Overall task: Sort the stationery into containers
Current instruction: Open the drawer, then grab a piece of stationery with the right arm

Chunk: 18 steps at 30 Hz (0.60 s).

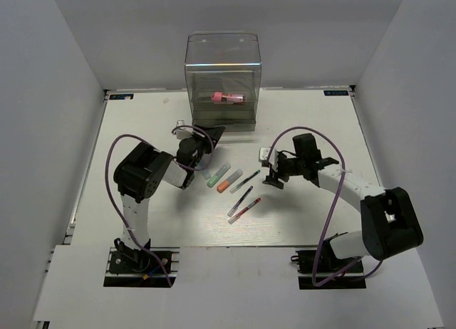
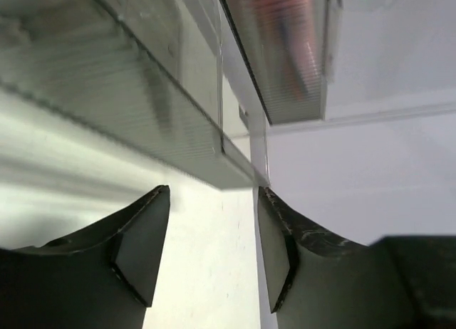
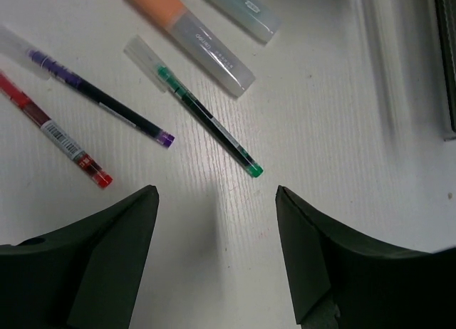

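Clear plastic cabinet (image 1: 223, 80) at the far edge of the table (image 1: 142, 129), pink marker and a red item (image 1: 226, 97) inside it; pens and markers loose between the arms

Hidden: the left gripper (image 2: 214, 194) is hard to make out from above, and its wrist camera shows only a blurred, ribbed transparent drawer corner (image 2: 235, 169), cut off by the frame. The orange marker (image 3: 189, 33) and pale marker (image 3: 239, 12) run out of the right wrist view. Materials: stubby markers with frosted caps; slim green-tipped pen (image 3: 206, 119), purple-dark pen (image 3: 100, 97) and red pen (image 3: 57, 133) with clear caps, all lying on matt white board. The left fingers stand apart just below the drawer corner; contact cannot be judged. The right gripper (image 3: 217, 201) is spread wide above bare table just beside the green-tipped pen's tip, holding nothing
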Tool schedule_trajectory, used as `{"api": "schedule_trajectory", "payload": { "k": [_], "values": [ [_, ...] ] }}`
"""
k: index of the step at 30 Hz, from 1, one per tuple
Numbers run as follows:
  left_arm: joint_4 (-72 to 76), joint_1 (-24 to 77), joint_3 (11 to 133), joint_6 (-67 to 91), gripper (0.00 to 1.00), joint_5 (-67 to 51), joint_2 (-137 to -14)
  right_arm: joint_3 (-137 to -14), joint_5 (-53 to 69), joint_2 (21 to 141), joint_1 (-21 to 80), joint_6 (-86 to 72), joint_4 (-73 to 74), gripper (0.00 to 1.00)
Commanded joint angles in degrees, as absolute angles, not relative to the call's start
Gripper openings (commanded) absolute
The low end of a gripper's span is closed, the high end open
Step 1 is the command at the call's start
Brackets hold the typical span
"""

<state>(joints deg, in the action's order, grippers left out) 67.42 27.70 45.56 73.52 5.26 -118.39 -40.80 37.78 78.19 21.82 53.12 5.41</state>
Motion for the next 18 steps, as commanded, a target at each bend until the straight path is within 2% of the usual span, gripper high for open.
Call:
{"api": "schedule_trajectory", "payload": {
  "k": [1,8,14,18],
  "values": [
    [63.5,28.0,41.8,70.3,0.63,2.4,-109.9,-45.8,41.7,80.1,21.9,61.3,9.1,0.72],
    [50.7,28.0,30.9,67.4,0.69,-1.3,-94.2,-53.0,47.2,87.6,23.3,73.4,16.3,0.55],
    [25.7,27.3,24.4,64.5,0.77,0.4,-76.6,-61.2,44.7,95.3,27.2,82.7,21.5,0.55],
    [14.5,26.6,21.3,66.3,0.87,2.5,-69.1,-67.0,42.4,101.3,30.0,86.0,24.7,0.55]
  ]
}}
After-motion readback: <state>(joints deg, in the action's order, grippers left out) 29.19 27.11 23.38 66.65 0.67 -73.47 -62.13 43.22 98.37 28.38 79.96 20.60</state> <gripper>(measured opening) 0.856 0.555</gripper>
